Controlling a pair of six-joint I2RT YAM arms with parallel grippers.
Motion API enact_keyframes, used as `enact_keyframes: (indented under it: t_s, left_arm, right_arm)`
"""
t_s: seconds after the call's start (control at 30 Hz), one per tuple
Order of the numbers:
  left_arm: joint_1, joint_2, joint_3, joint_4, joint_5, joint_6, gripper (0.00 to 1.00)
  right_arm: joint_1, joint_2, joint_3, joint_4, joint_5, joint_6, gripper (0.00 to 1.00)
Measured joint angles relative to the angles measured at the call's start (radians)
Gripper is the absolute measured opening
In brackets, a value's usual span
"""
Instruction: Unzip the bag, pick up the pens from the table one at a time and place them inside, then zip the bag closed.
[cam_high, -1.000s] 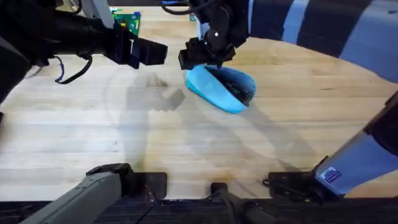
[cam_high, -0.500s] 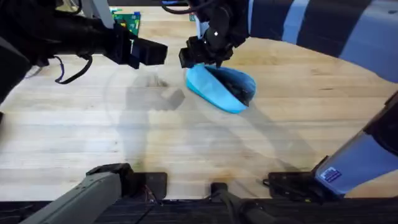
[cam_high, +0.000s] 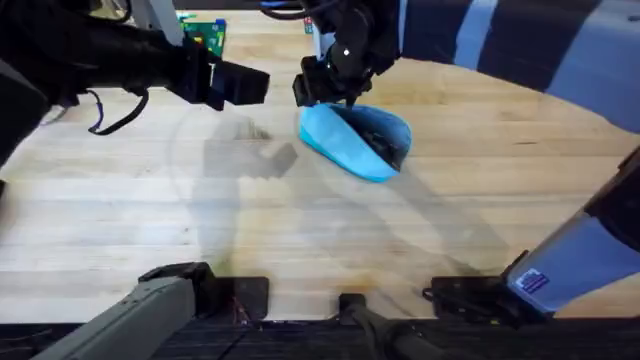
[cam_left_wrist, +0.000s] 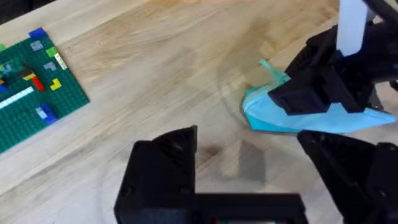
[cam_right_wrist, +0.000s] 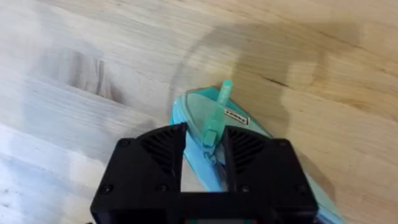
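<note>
Lying on the pale wooden table (cam_high: 420, 230), toward the far middle of the overhead view: one light-blue fabric pouch (cam_high: 352, 142), oblong, its long mouth gaping dark, so unzipped or nearly so. One teal zipper pull (cam_right_wrist: 216, 116) standing up at the pouch's rounded end. Right gripper (cam_right_wrist: 206, 144) poised directly over that end, black fingers narrowed around the pull with a thin gap on each side; whether they actually bite the tab, cannot tell, though the step in hand looks like working the zipper.

Doing it well, by judgement: closing squarely on the tab itself and not on the fabric beside it; drawing along the line of the zipper rather than upward, so the soft pouch does not lift or drag; stopping once the mouth is closed.

Left gripper (cam_left_wrist: 249, 186) hovering apart from the pouch, over bare wood, fingers spread wide and holding nothing.

Count: one pouch, one pull tab, two grippers. Pens on the tabletop: none to be made out. One green brick baseplate (cam_left_wrist: 31, 93) with small coloured bricks, well apart on the far left.
</note>
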Motion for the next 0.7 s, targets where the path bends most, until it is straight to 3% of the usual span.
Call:
enact_keyframes:
  t_s: [0.4, 0.7]
  left_arm:
    - [0.000, 0.000, 0.000, -0.008, 0.000, 0.000, 0.992]
    - [0.000, 0.000, 0.000, -0.008, 0.000, 0.000, 0.993]
  right_arm:
    - [0.002, 0.000, 0.000, 0.000, -0.004, 0.000, 0.180]
    - [0.002, 0.000, 0.000, 0.000, -0.004, 0.000, 0.153]
